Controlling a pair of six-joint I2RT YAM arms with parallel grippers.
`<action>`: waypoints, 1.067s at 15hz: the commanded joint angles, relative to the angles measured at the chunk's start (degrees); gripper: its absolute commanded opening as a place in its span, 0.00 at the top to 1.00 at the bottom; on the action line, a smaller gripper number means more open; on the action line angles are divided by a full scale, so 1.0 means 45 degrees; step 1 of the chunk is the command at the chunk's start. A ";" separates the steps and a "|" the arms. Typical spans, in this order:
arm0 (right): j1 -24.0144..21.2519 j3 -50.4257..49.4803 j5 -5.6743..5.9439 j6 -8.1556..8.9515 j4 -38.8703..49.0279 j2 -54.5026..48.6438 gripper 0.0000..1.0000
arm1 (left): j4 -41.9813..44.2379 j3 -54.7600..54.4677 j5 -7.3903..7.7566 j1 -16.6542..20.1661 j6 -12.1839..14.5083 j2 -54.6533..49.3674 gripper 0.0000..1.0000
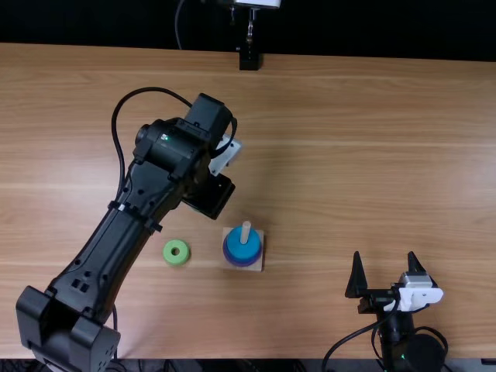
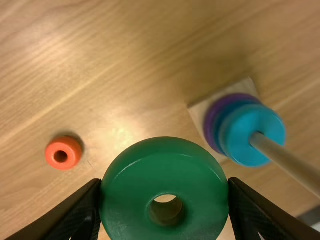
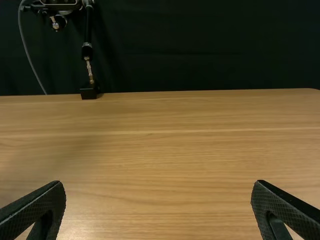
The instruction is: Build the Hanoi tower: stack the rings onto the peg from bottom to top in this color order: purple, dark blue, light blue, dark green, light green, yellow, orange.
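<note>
The dark green ring [image 2: 127,195] lay nearest the left wrist camera; it was clamped between the two fingers of the left gripper [image 1: 211,195], one finger against each side; its flat face and center hole were turned to that camera; the ring was off the peg [image 1: 245,231].

The base [image 2: 201,107] rested on the table [image 1: 349,139]; the peg stood up from it, its upper part bare; three rings were seated on the peg, in this order from the bottom: purple ring [image 2: 212,117], dark blue ring [image 2: 222,117], light blue ring [image 2: 250,135]; in the top view, the left gripper was located beyond the base, toward the far edge and slightly to the left.

The light green ring [image 1: 169,252] lay flat on the table, left of the base in the top view, near it but not touching; the orange ring [image 2: 63,152] lay on the table, hole upward, well apart from the base.

The right gripper [image 1: 384,253] was positioned at the near side of the table, right of the base; its jaws were wide apart, with nothing between them; both fingers pointed toward the far edge, where a black stand [image 1: 249,60] was located.
</note>
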 commanded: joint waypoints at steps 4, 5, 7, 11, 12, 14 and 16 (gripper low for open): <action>-0.0135 -0.0084 -0.0072 0.0006 -0.0060 -0.0090 0.00 | -0.0622 0.1316 -0.0035 -0.0679 -0.0947 -0.0666 1.00; -0.0135 -0.0084 -0.0072 0.0030 -0.0060 -0.0090 0.00 | -0.0646 0.1453 -0.0012 -0.0797 -0.0971 -0.0666 1.00; -0.0135 -0.0084 -0.0072 0.0006 -0.0060 -0.0090 0.00 | -0.0763 0.1550 0.0012 -0.1090 -0.1533 -0.0686 1.00; -0.0135 -0.0084 -0.0072 0.0030 -0.0060 -0.0090 0.00 | -0.0739 0.1648 0.0012 -0.1851 -0.2119 -0.0686 1.00; -0.0135 -0.0084 -0.0072 0.0006 -0.0060 -0.0090 0.00 | -0.0739 0.1804 0.0035 -0.1929 -0.2142 -0.0686 1.00; -0.0135 -0.0084 -0.0072 0.0006 -0.0037 -0.0090 0.00 | -0.0763 0.1843 0.0012 -0.2203 -0.2564 -0.0666 1.00; -0.0135 -0.0084 -0.0072 0.0030 -0.0060 -0.0090 0.00 | -0.0739 0.1843 0.0012 -0.2379 -0.2752 -0.0666 1.00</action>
